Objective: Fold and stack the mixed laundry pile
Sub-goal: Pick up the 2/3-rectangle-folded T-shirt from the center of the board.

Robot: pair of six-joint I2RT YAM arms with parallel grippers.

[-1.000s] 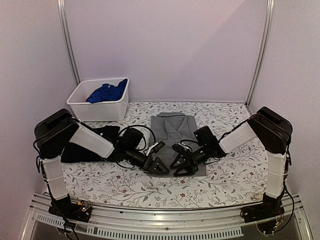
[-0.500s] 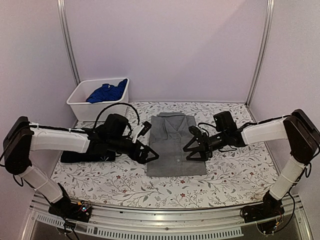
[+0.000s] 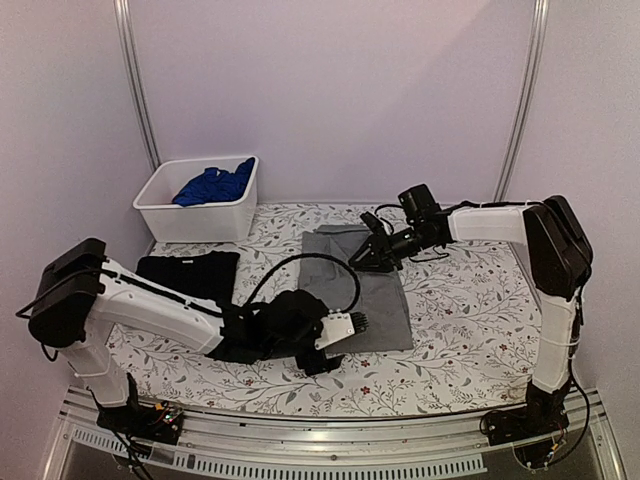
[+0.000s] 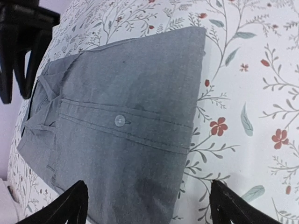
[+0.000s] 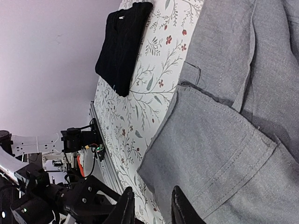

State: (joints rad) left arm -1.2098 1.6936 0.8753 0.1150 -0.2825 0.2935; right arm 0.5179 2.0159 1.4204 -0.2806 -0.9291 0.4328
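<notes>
A folded grey collared button shirt (image 3: 362, 290) lies flat in the middle of the table. My left gripper (image 3: 335, 345) sits low at its near left corner, wide open. In the left wrist view the shirt's (image 4: 126, 126) near edge lies between the spread fingertips (image 4: 74, 205), untouched. My right gripper (image 3: 368, 255) hovers over the shirt's far right part near the collar. Its jaws (image 5: 152, 210) stand narrowly apart with nothing between them, above the shirt (image 5: 233, 140). A folded black T-shirt (image 3: 188, 275) lies at the left. The bright blue garment (image 3: 213, 185) sits in the bin.
The white plastic bin (image 3: 170, 215) stands at the back left corner. The floral tablecloth (image 3: 470, 320) covers the table. The black T-shirt (image 5: 124, 42) also shows in the right wrist view. Metal frame posts (image 3: 135, 80) rise at the back corners.
My left gripper turned at the shirt's near left corner. My right gripper moved to the shirt's far end and its jaws narrowed.
</notes>
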